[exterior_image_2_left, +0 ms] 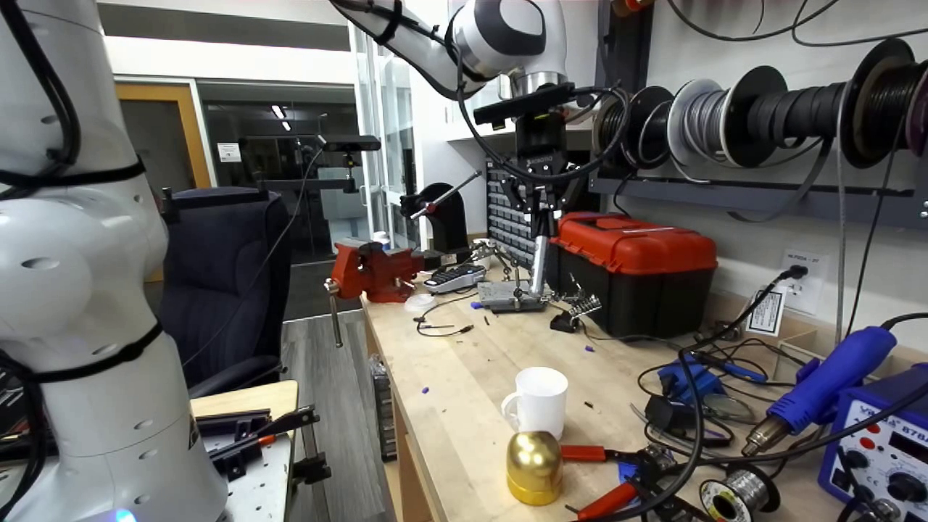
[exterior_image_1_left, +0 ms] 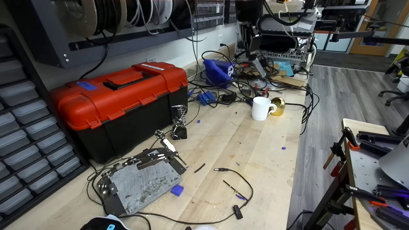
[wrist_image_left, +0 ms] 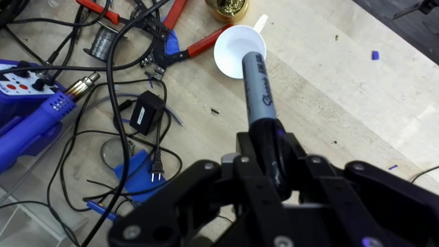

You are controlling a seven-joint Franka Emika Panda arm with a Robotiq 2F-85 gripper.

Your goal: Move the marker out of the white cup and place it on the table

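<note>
Closest to the wrist camera is the black gripper [wrist_image_left: 267,145], and it pinches the black cap of a gray Sharpie marker [wrist_image_left: 259,87]. The marker's gray end sticks out ahead and hides a bit of the rim of a white mug [wrist_image_left: 228,48], which stands below on the wooden workbench [wrist_image_left: 325,113]. A gold pot [wrist_image_left: 221,16] full of curly gold wire [wrist_image_left: 234,5] sits just beside the mug. Toward the left of this view are a red-handled hand tool [wrist_image_left: 205,42], a spool of solder [wrist_image_left: 103,43], a black power adapter [wrist_image_left: 152,109] and a blue hot-air gun [wrist_image_left: 34,127] with a shiny metal nose.

In an exterior view, the marker [exterior_image_1_left: 258,67] hangs in the air at a slant, gray end down. The mug [exterior_image_1_left: 260,108] stands upright on the bench, its handle right next to the gold pot. Off to the left is a big toolbox [exterior_image_1_left: 124,80] with a red lid and a black bottom. A small stand [exterior_image_1_left: 179,131] with a metal coil is just beside it. Nearer the camera are a flat gray plate [exterior_image_1_left: 145,182] with clips and a black cable [exterior_image_1_left: 237,212]. Plastic drawers [exterior_image_1_left: 28,126] stand at the left edge.

In an exterior view, the white robot arm [exterior_image_2_left: 500,40] bends over the bench, and the marker [exterior_image_2_left: 539,267] points down from the gripper, well apart from the mug [exterior_image_2_left: 540,395]. The gold pot stands in front of the mug and hides a bit of its bottom. A red vise [exterior_image_2_left: 373,272] sits at the far end of the bench.
</note>
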